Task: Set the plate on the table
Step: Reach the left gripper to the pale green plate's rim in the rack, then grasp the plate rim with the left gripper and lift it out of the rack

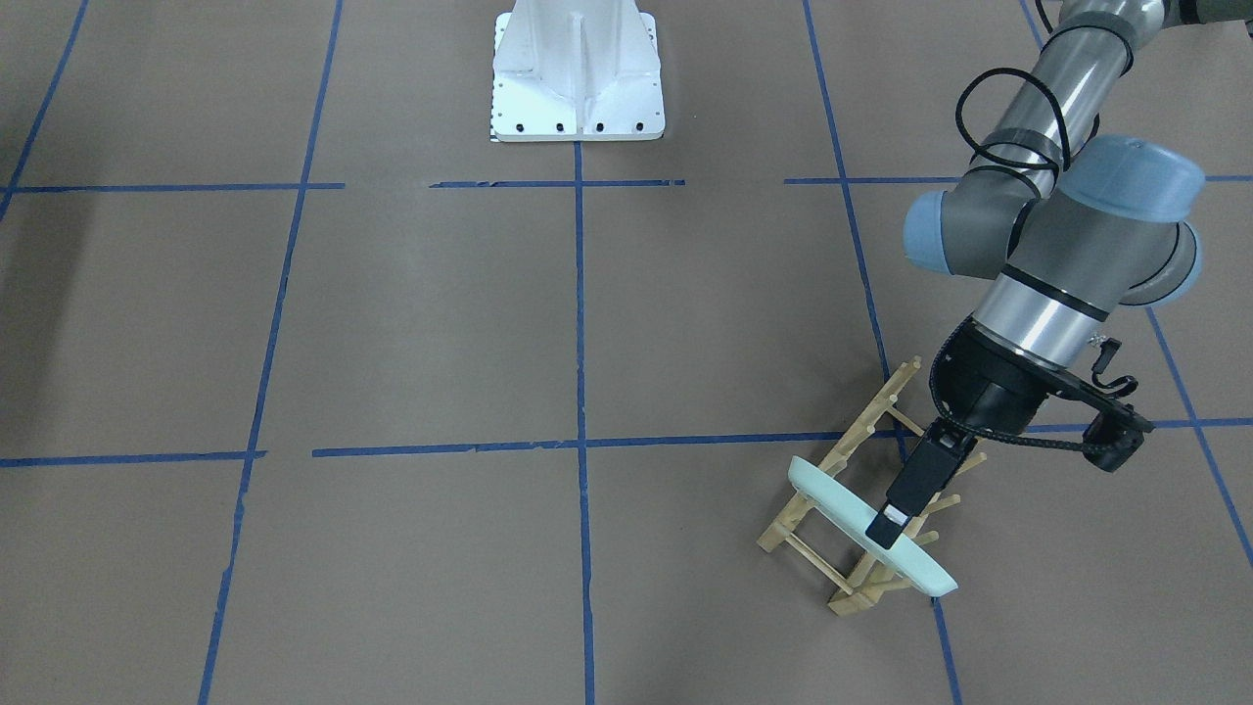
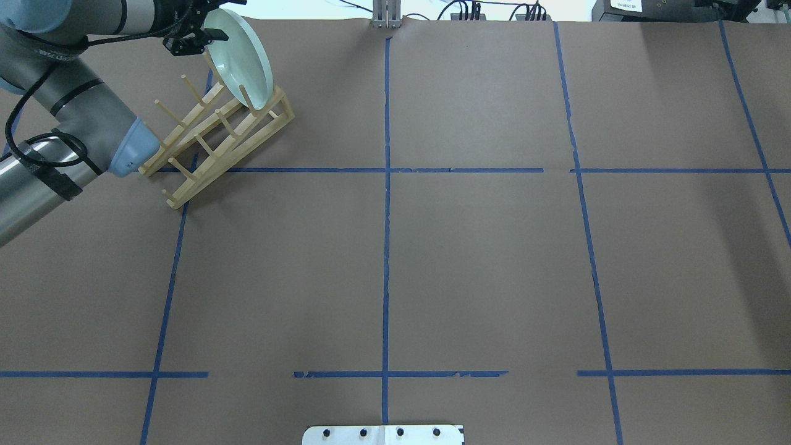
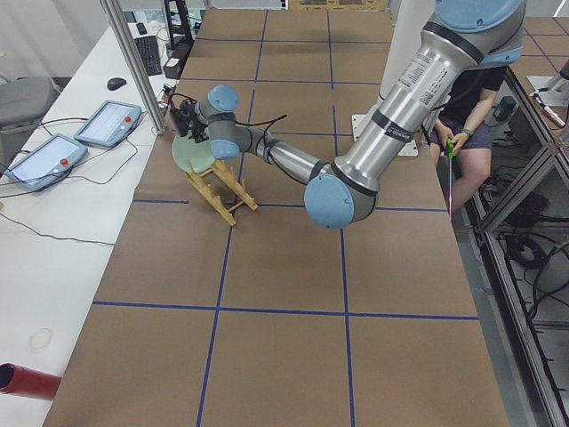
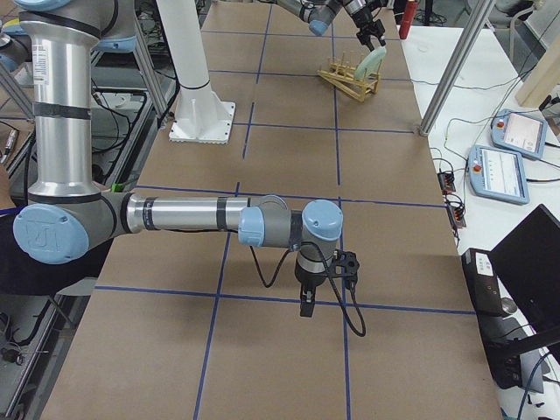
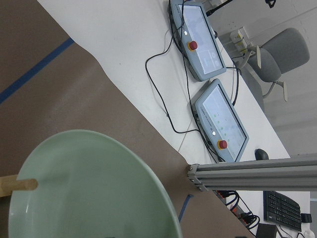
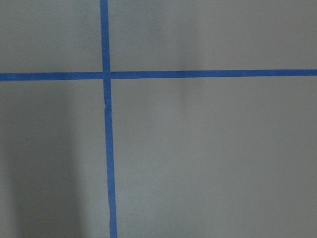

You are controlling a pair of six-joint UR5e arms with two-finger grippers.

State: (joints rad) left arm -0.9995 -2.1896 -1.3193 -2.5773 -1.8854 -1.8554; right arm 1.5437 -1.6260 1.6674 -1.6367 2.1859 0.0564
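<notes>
At rack (image 2: 207,143) end: plate (image 2: 240,62) leaning on pegs, left gripper (image 1: 886,527) jaws closing on its rim. Well apart from rack: right gripper (image 4: 304,306) over surface (image 2: 482,259), cannot tell jaws' state.

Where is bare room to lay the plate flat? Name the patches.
The table is bare in every grid square between the wooden rack and the white base, and beyond the centre tape line toward the robot's right. Crowded only at the far left corner, where the left pincer is closing on the plate standing in the rack.

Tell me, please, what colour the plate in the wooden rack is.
The plate is plain pale mint green, clearest in the overhead exterior view.
</notes>
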